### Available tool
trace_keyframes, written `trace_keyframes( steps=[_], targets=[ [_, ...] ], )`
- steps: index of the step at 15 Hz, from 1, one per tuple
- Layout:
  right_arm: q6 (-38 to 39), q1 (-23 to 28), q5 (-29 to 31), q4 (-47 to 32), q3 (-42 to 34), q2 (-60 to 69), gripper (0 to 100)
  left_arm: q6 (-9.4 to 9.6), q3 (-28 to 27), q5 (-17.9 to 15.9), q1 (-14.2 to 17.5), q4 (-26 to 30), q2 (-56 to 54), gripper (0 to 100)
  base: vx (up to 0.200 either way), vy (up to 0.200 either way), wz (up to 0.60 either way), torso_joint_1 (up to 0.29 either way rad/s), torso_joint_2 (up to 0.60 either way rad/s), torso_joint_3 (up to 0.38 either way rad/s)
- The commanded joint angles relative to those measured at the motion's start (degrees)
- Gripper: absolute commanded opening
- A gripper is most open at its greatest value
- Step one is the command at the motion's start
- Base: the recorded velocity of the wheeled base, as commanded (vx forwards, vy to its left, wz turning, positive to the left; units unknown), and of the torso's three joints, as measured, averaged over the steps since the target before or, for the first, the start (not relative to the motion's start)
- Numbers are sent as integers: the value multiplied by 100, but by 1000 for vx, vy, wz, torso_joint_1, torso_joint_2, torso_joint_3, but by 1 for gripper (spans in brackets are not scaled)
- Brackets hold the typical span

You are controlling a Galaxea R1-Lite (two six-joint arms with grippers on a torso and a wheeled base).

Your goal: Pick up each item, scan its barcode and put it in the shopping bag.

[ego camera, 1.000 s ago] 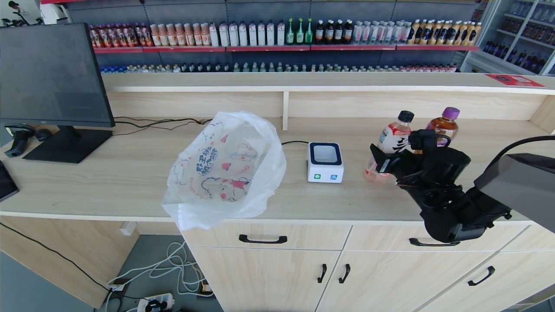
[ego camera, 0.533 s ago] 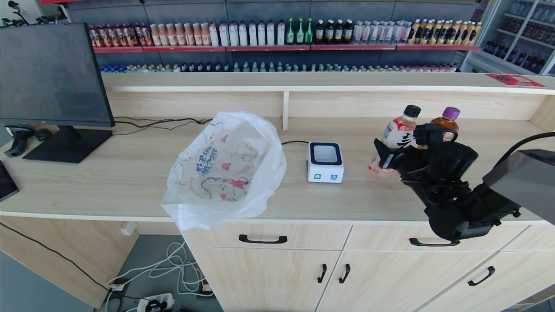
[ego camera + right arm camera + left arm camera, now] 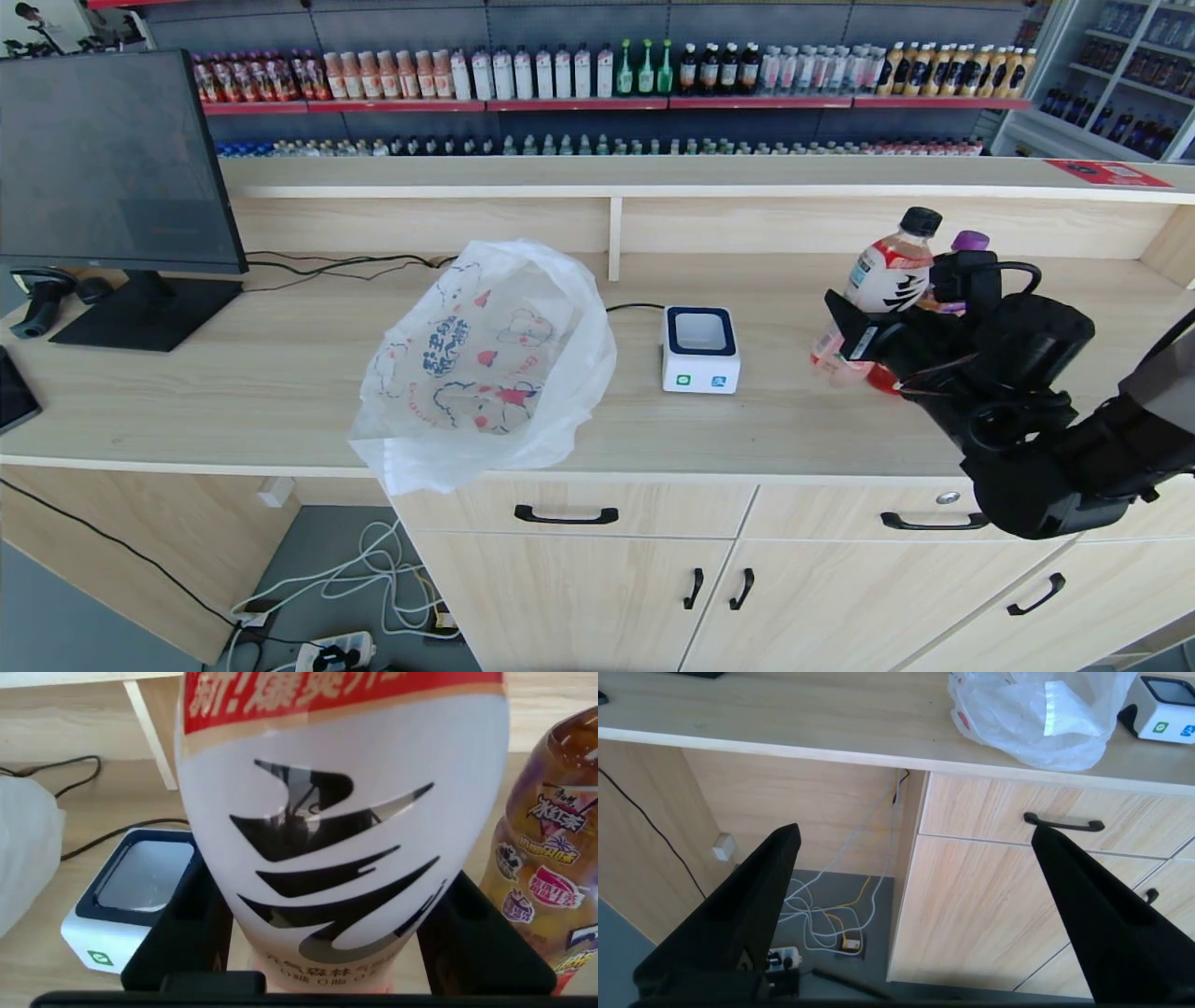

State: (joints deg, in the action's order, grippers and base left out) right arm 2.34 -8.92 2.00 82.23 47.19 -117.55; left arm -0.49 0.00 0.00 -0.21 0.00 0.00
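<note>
My right gripper (image 3: 873, 341) is shut on a white-labelled bottle (image 3: 885, 280) with a black cap, held tilted near the right end of the wooden counter (image 3: 280, 383). In the right wrist view the bottle (image 3: 341, 840) sits between the two fingers (image 3: 187, 929). A purple-capped amber bottle (image 3: 969, 243) stands just behind it (image 3: 551, 868). The white barcode scanner (image 3: 700, 348) sits mid-counter, to the left of the held bottle (image 3: 131, 891). The open plastic shopping bag (image 3: 485, 359) lies left of the scanner. My left gripper (image 3: 915, 915) is open, low in front of the cabinet.
A monitor (image 3: 112, 159) and a handheld scanner (image 3: 37, 299) stand at the counter's far left, with cables (image 3: 345, 266) behind the bag. A raised ledge (image 3: 653, 173) runs along the back. Drawers with black handles (image 3: 565, 515) lie below the counter edge.
My right gripper has moved right and upward with the white-labelled bottle, which now stands higher in front of the purple-capped bottle. Bag and scanner have not moved.
</note>
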Motion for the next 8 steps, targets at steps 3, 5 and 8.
trace_keyframes(
  steps=[3,5,8],
  targets=[
    [-32,-373,-121,22,-1344,1340,0,5,0,0,3,0,0,100,0,0,0,0,0,0],
    [-32,-417,-270,30,-2100,1947,0,5,0,0,3,0,0,100,0,0,0,0,0,0],
    [-41,-426,-481,30,-2961,2861,0,5,0,0,3,0,0,100,0,0,0,0,0,0]
  ],
)
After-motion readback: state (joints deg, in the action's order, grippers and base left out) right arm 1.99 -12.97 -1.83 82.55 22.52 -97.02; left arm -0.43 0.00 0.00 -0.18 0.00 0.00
